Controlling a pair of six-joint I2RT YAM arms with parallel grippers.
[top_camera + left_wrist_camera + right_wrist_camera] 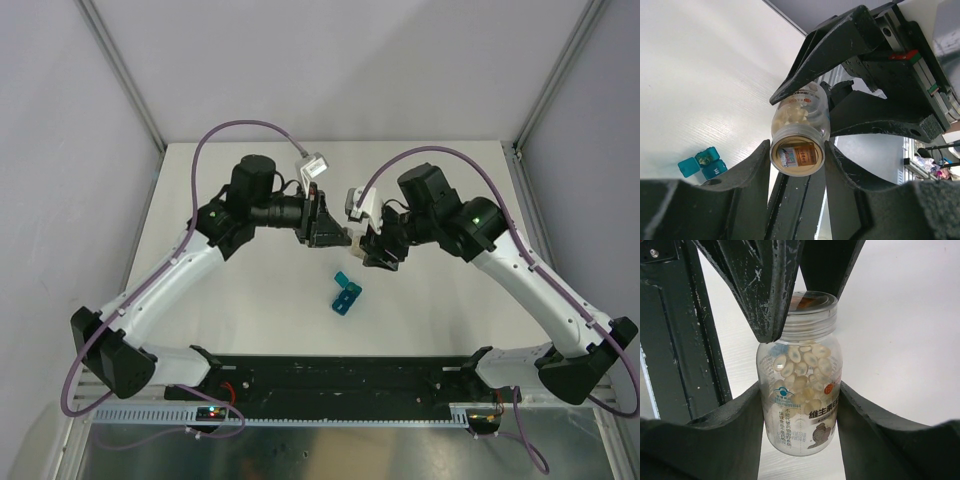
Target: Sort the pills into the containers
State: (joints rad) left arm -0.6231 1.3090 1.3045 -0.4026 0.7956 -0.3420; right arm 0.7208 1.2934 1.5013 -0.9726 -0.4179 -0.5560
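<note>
The left gripper [797, 150] is closed narrowly on the cap [810, 315] of a clear bottle [800, 405], one finger pressed to each side of the cap's rim. The right gripper [800, 390] is closed wider around the bottle's body, its fingers [740, 415] bearing on the labelled wall from both sides. The two grippers meet nose to nose over the middle of the surface [250, 300], the left one coming in from the left and the right one from the right. The bottle hangs between them, clear of the surface and lying roughly level. The cap sits on the neck. Pale oval pills [800, 365] fill much of the bottle's inside.

The containers [345, 293], a teal strip of joined compartments, lie flat on the surface just near of the grippers, closer to the right one, and neither gripper touches them. One lid looks to be standing open at the far end. From the left wrist view something dark shows in the open end compartment, too small to make out.
</note>
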